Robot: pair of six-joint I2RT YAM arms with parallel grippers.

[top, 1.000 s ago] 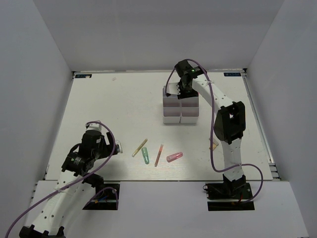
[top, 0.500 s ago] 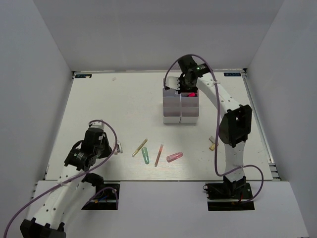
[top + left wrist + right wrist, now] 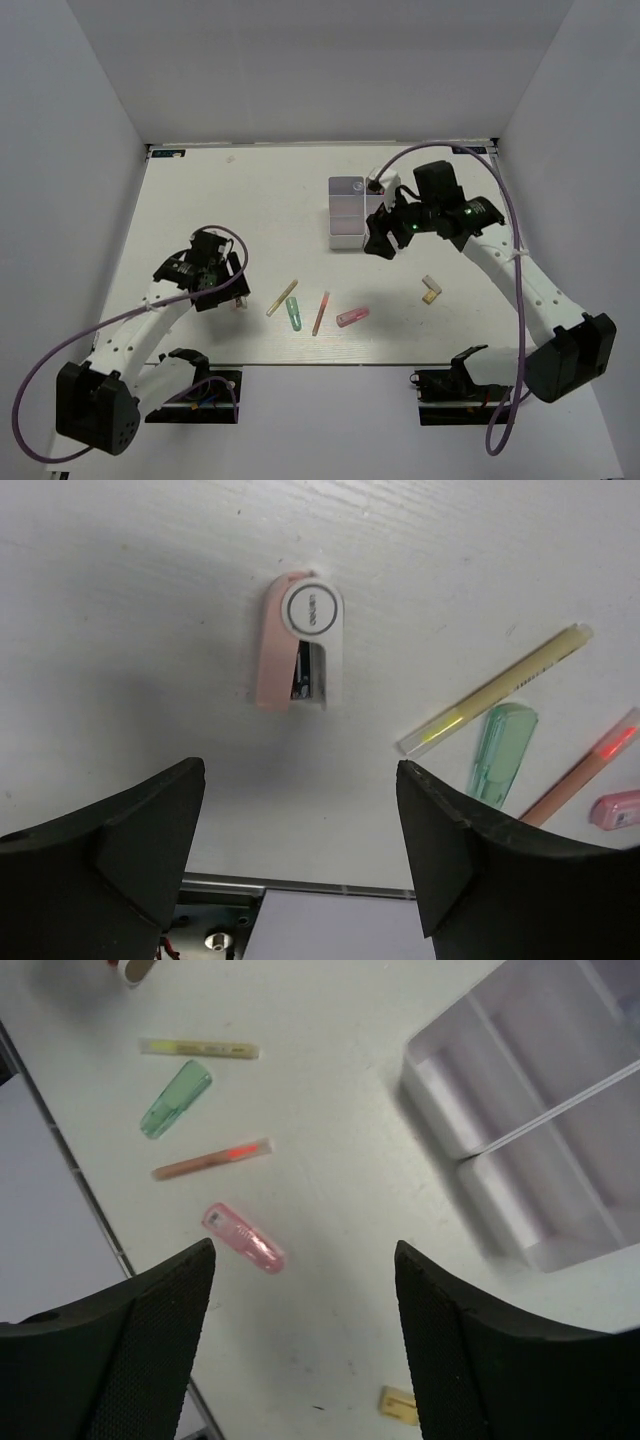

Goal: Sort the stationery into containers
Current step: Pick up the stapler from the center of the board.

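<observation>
The white organiser [image 3: 346, 212] stands at the table's back middle, its compartments [image 3: 545, 1150] looking empty in the right wrist view. On the table in front lie a yellow stick [image 3: 282, 297], a green tube [image 3: 294, 314], an orange stick [image 3: 321, 312], a pink tube [image 3: 352, 316] and a beige block [image 3: 432, 288]. My right gripper [image 3: 302, 1260] hovers open at the organiser's front right corner, above bare table between the pink tube [image 3: 244, 1238] and beige block [image 3: 400, 1404]. My left gripper [image 3: 300, 780] is open over bare table, just short of a small pink-and-white item [image 3: 303, 645].
White walls enclose the table on three sides. The table's near edge and a metal rail [image 3: 300, 888] lie nearer to me than my left fingers. The yellow stick [image 3: 500, 688] and green tube [image 3: 500, 752] lie to the right of the left gripper.
My right arm has swung from over the organiser's back compartments to its front right corner, jaws now wide. The left arm has stretched out towards the loose items.
</observation>
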